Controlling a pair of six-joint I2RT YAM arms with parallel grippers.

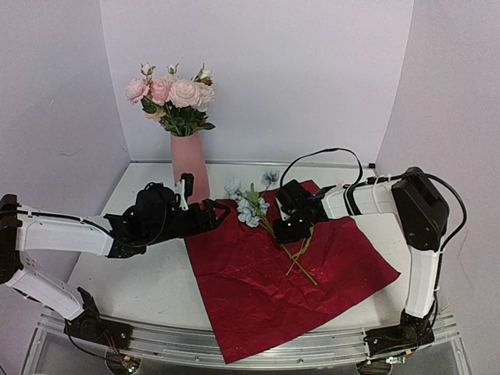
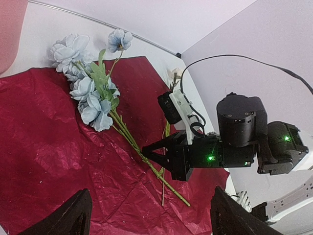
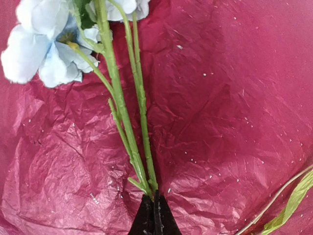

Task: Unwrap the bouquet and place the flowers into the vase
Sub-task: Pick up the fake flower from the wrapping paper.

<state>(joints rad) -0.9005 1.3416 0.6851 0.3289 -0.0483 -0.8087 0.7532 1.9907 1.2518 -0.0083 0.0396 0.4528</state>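
— Where are the blue flowers (image 1: 248, 209)?
— Right of the vase (image 1: 189, 168), on the red paper (image 1: 273, 289); right gripper (image 3: 154, 215) pinched shut on their stems (image 3: 142, 122)
— The left gripper (image 1: 221, 209)?
— Just beside the vase (jaws apart)

Between plain pale lilac walls (image 1: 297, 78), evenly lit. Below, a white table (image 1: 133, 289) with a metal rail (image 1: 258, 353) along its near edge.

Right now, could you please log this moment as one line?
right gripper: shut on blue-flower stems | left gripper: open | vase: holds pink flowers
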